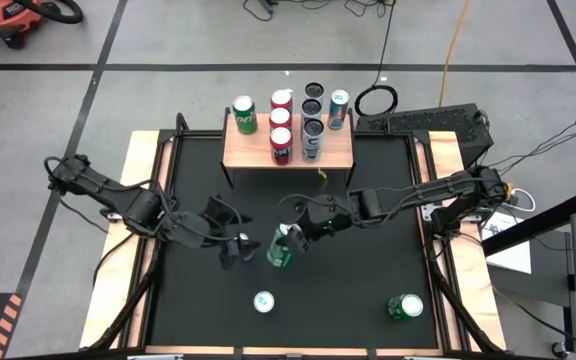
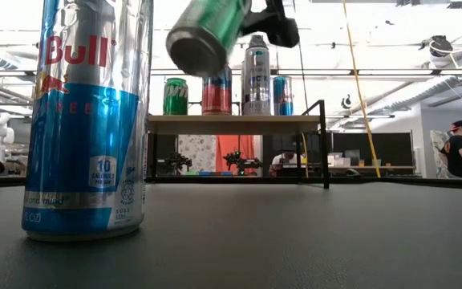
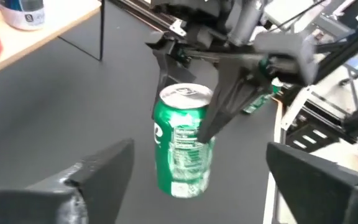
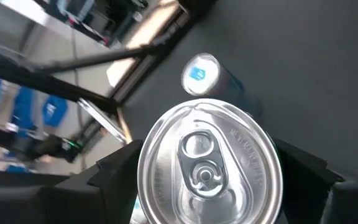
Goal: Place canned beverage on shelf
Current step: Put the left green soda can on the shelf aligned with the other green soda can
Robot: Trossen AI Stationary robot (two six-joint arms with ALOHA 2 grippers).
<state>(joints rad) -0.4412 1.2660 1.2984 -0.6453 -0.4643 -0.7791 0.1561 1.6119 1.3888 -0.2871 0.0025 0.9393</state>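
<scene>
**Green can held in the air by the right claw**

The right gripper (image 1: 290,238), near the centre of the high view, pinches a green can (image 1: 281,248) by its top, tilted and lifted off the black table (image 1: 368,290). Just left of it, the left gripper (image 1: 236,246) stands spread wide and holds nothing. The shelf (image 1: 240,148) sits at upper centre, carrying several upright cans. A blue-and-silver can (image 1: 264,301) stands at lower centre; another green can (image 1: 405,307) stands at lower right.
</scene>
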